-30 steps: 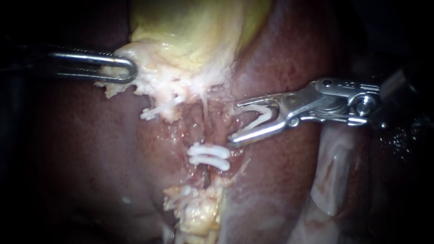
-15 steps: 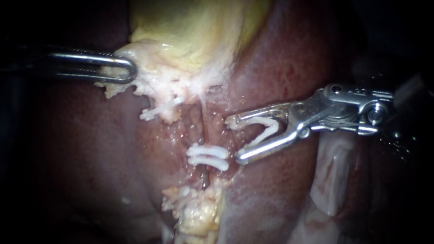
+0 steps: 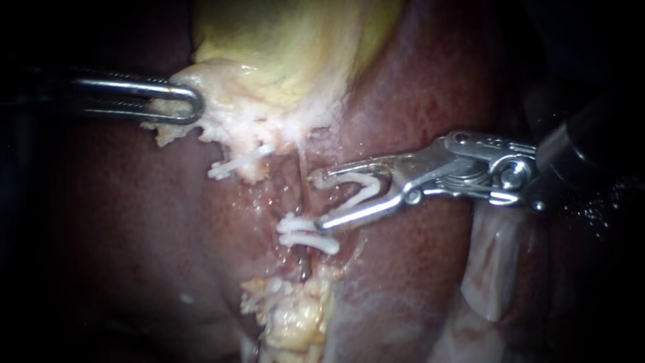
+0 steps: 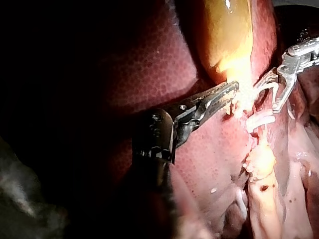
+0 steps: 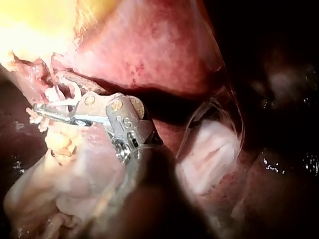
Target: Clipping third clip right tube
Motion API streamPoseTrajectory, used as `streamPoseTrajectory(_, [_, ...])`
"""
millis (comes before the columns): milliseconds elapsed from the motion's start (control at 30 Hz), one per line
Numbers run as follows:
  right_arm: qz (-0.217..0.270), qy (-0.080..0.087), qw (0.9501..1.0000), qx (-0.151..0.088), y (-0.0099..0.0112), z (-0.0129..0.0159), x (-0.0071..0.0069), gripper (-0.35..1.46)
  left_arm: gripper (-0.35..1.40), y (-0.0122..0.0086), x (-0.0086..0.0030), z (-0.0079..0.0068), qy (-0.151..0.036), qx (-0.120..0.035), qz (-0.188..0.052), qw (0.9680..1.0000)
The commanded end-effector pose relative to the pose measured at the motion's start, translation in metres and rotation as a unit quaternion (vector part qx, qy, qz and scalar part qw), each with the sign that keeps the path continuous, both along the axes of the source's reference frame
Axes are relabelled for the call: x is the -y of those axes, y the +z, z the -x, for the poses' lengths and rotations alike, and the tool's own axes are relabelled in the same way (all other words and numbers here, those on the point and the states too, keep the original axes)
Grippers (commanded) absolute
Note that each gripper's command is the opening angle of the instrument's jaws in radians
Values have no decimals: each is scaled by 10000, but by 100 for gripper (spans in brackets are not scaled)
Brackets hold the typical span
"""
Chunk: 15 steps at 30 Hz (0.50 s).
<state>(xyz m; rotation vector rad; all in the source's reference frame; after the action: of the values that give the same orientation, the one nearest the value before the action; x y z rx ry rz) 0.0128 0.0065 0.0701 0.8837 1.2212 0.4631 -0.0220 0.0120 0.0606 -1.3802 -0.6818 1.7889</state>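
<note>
My left instrument (image 3: 183,102) comes in from the left, its jaws shut on the pale fringe of the yellow gallbladder (image 3: 282,47). My right instrument (image 3: 320,200) holds a wide-open white clip (image 3: 361,189) between its jaws. Its jaw tips lie beside the thin right tube (image 3: 303,176), just above two white clips (image 3: 309,233) that sit on that tube. The lower jaw touches the upper of those two clips. I cannot tell whether the tube lies inside the jaws. In the left wrist view the left instrument (image 4: 227,93) grips the fringe. In the right wrist view the right instrument (image 5: 46,111) reaches the tube.
Another white clip (image 3: 232,163) sits on the left tube under the gallbladder's fringe. Dark red liver (image 3: 416,81) surrounds the field. Yellowish fatty tissue (image 3: 292,316) lies below the two clips. A pale fold of tissue (image 3: 494,269) lies under the right instrument's shaft.
The right instrument with its open clip has moved left toward the tube, and its lower jaw now meets the upper placed clip. The left instrument has held still.
</note>
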Motion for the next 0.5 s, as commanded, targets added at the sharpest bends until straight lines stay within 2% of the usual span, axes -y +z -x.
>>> streamPoseTrajectory(33, [1, -1, 10000, 6, 3, 0, -1, 49, -35, 1, 0, 0, -1, -1, 2, 10000])
streamPoseTrajectory(233, [-59, 62, 10000, 6, 17, -10, 1, 50, -35, 1, 0, 0, -2, -2, 3, 10000])
streamPoseTrajectory(500, [-314, 288, 9989, -197, 17, -25, 4, 50, -35, 1, 1, 0, -2, -2, 4, 10000])
